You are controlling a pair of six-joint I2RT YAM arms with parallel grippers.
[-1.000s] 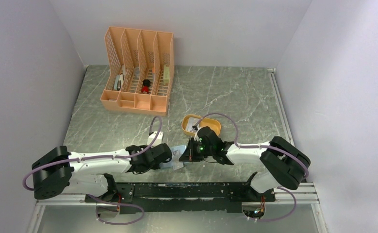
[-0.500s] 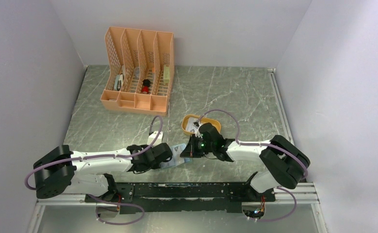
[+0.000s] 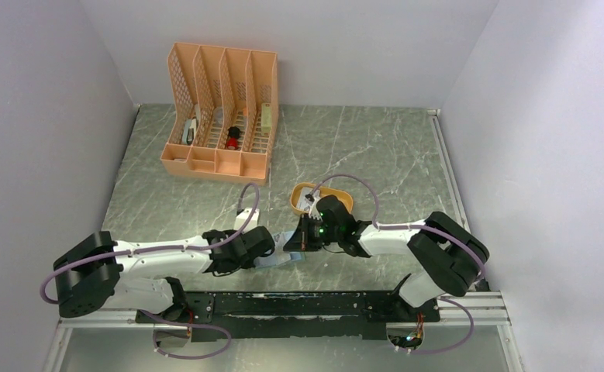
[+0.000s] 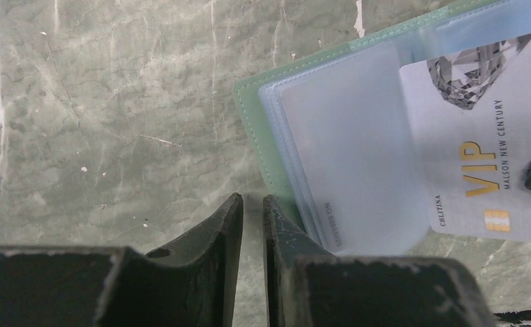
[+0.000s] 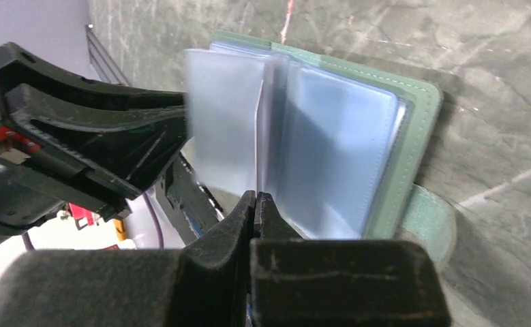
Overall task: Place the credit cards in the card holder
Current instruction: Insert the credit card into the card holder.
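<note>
The sage-green card holder (image 3: 281, 254) lies open on the table between my two grippers, its pale clear sleeves (image 4: 344, 150) fanned up (image 5: 330, 143). My right gripper (image 3: 304, 242) (image 5: 255, 197) is shut on a credit card (image 4: 480, 136), a white card printed VIP. The right wrist view shows that card edge-on (image 5: 258, 136) among the sleeves. My left gripper (image 3: 266, 251) (image 4: 252, 201) sits at the holder's near left corner. Its jaws stand a narrow gap apart with only table between them, and one finger (image 4: 283, 228) overlaps the sleeve edge.
A mustard-yellow oval tray (image 3: 340, 201) with something pale in it sits just behind the right gripper. A peach lattice desk organizer (image 3: 221, 116) with small items stands at the back left. The table's near edge runs a little short of both grippers.
The right gripper has crept a little away from the near edge with the card. The left arm has barely moved.
</note>
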